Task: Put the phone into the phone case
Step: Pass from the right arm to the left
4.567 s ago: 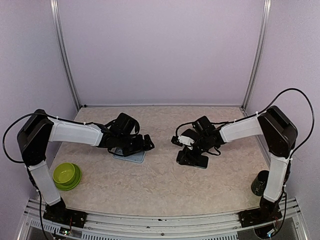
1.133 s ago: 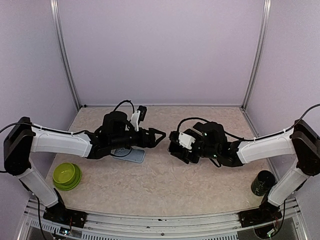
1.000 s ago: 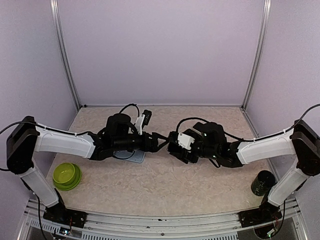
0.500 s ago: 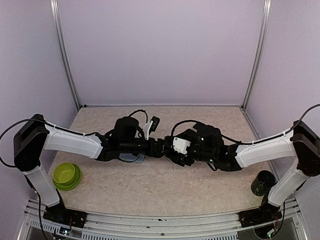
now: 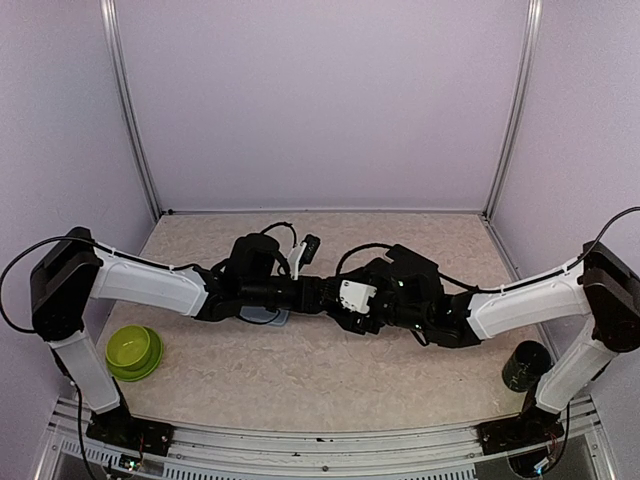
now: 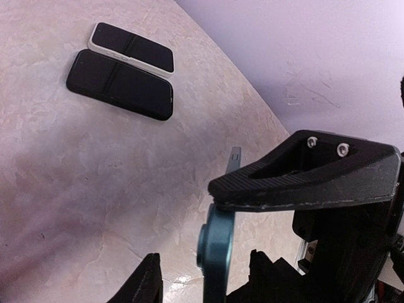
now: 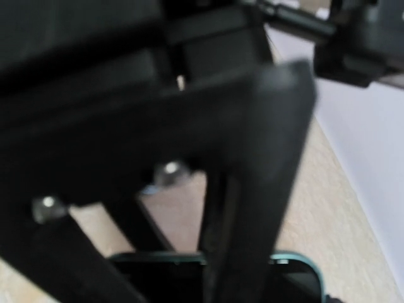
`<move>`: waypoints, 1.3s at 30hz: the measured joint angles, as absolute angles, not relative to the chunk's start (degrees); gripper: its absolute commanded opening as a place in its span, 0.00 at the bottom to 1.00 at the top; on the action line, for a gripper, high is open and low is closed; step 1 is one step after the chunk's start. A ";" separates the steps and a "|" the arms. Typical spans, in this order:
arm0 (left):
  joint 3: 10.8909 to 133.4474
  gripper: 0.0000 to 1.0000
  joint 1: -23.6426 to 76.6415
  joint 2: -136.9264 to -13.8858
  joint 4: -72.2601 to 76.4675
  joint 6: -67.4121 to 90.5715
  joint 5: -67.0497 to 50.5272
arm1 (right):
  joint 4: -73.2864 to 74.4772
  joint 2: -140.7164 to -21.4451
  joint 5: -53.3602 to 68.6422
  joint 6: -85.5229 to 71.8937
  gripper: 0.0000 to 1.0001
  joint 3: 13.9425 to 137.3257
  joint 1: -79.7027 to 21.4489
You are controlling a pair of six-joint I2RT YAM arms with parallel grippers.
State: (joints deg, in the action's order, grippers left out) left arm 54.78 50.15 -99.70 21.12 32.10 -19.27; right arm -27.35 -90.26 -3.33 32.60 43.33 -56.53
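Closest to you in the overhead view, the green bowl [image 5: 133, 352] sits at the lower left of the counter [image 5: 320, 385]. A dark cup [image 5: 522, 365] sits at the lower right. Both are well apart from the work.

Farther in, at the middle of that frame, your left arm [image 5: 150, 282] and right arm [image 5: 520, 298] meet wrist to wrist above the counter. The teal-edged phone [image 6: 215, 252] is there, off the counter and standing on edge between them. Your right jaws are grasping it. In the right wrist view its teal rim and dark face sit low in the frame, and the rest is blurred black hardware.

Your left jaws straddle the same phone. In the left wrist view a finger [image 6: 303, 177] of your right gripper lies across it, and the left fingers show at the bottom edge, one on each side of it. You cannot tell whether they are clenched on it or only around it.

Under your left arm, a sliver of what looks like the pale phone case [image 5: 272, 318] lies flat on the counter. Farthest off, at the upper left of the left wrist view, a white-edged phone [image 6: 131, 47] and a black phone [image 6: 120, 84] lie flat, just beside each other.
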 measured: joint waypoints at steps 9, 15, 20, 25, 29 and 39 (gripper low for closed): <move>54.92 0.18 49.78 -100.62 21.26 33.06 -20.84 | -27.75 -90.48 -4.62 33.74 0.67 43.33 -56.64; 55.02 0.10 49.60 -100.68 21.61 33.08 -22.15 | -27.83 -90.54 -5.23 34.50 0.68 43.33 -56.82; 55.00 0.00 49.52 -100.68 21.69 31.97 -22.76 | -27.77 -90.54 -5.28 34.74 0.74 43.33 -56.84; 54.74 0.00 49.19 -100.66 22.59 32.53 -22.92 | -28.23 -90.54 -5.72 35.18 0.86 43.33 -56.90; 53.58 0.00 48.21 -100.27 22.59 33.52 -21.08 | -29.41 -89.76 -7.05 35.90 0.92 43.13 -56.97; 51.24 0.00 47.27 -94.26 20.91 33.63 -15.79 | -31.66 -83.92 -10.90 34.00 1.00 42.28 -56.99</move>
